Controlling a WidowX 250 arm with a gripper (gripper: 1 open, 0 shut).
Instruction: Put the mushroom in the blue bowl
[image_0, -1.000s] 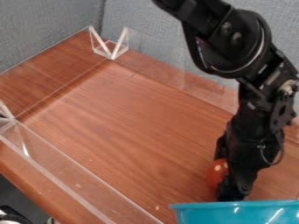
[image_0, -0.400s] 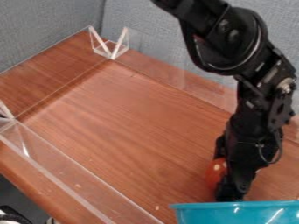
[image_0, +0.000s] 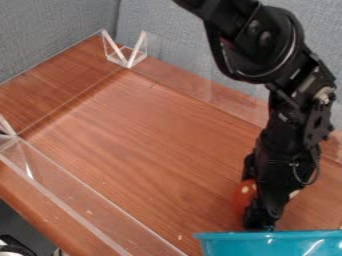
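The table (image_0: 120, 120) is bare across its left and middle. It is bounded by clear acrylic walls (image_0: 60, 185) along the near-left edge and the far edge. Passage at the near-right corner is blocked by the arm (image_0: 287, 130), standing upright there, with the mushroom (image_0: 247, 194) at its foot and the bowl (image_0: 274, 243) just in front.

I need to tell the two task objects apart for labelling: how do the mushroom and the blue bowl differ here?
The mushroom is orange-red and small; the blue bowl is teal and far wider. The mushroom is mostly hidden behind the gripper, while the bowl is cut off by the picture's bottom edge. Both sit at the table's near right corner.
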